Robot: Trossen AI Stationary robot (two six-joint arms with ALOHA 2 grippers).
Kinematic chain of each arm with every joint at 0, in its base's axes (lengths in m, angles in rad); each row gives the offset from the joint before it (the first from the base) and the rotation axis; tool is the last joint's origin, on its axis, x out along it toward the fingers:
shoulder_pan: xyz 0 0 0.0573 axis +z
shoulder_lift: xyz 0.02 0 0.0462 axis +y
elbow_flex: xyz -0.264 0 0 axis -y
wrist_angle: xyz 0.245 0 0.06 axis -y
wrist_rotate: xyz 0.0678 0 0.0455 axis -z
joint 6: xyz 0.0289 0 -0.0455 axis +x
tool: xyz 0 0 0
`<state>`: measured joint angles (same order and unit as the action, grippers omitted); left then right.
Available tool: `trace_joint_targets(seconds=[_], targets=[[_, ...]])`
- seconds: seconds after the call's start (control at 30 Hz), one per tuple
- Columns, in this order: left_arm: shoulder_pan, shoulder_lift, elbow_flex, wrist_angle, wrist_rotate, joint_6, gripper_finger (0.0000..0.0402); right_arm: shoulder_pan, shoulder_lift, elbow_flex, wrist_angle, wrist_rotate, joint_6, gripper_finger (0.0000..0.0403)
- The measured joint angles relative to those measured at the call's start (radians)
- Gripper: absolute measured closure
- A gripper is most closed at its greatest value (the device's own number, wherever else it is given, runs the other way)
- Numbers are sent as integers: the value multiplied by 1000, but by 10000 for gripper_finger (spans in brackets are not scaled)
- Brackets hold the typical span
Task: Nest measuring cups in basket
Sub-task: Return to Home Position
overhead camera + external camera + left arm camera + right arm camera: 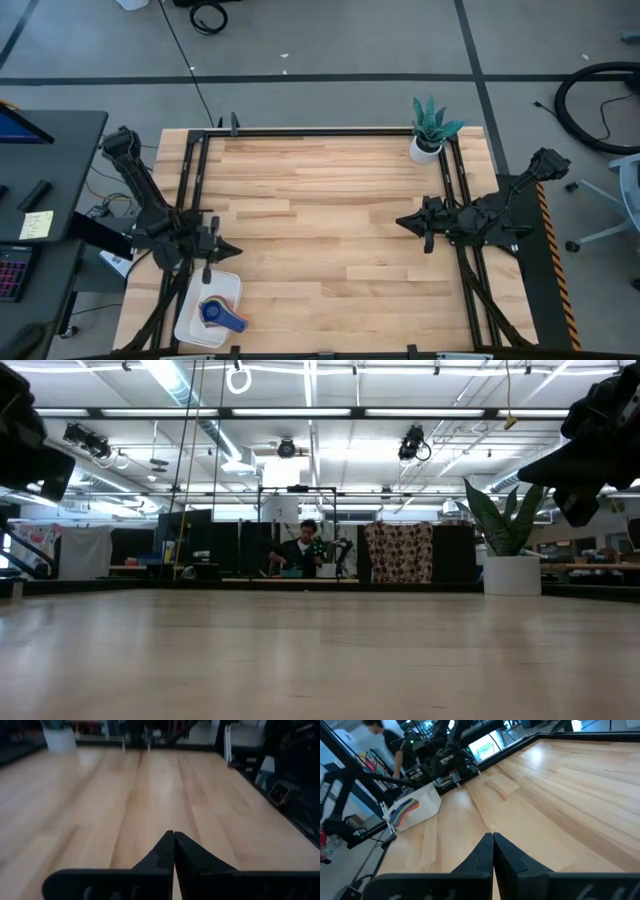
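Pale wooden tabletop [330, 220] wide open mid-span; left end effector [234, 251] and right end effector [401, 222] both pinched closed; stacked colourful plastic measuring cups [220, 314] partly hidden in white rectangular plastic basket [187, 326].

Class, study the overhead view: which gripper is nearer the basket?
Left. The left gripper sits right beside the basket at the left edge of the table. The right gripper is across the table, near its right edge.
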<state>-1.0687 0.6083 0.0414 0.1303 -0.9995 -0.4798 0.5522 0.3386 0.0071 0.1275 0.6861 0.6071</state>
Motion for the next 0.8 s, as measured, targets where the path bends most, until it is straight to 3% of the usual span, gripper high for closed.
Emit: trace_joint_targets(seconds=[0.17,0.43,0.5,0.6,0.8], targets=[[0,-91,0,94,-39,213,389,0,0,0,17,0,-5,394],[-1,-326,4,64,-36,394,389,0,0,0,13,0,-18,394],[-1,-381,4,-13,-36,391,389,0,0,0,14,0,-40,394],[-1,-441,7,-190,-37,251,389,0,0,0,13,1,-62,394],[-1,-462,23,-213,-39,302,389,0,0,0,23,1,-88,394]])
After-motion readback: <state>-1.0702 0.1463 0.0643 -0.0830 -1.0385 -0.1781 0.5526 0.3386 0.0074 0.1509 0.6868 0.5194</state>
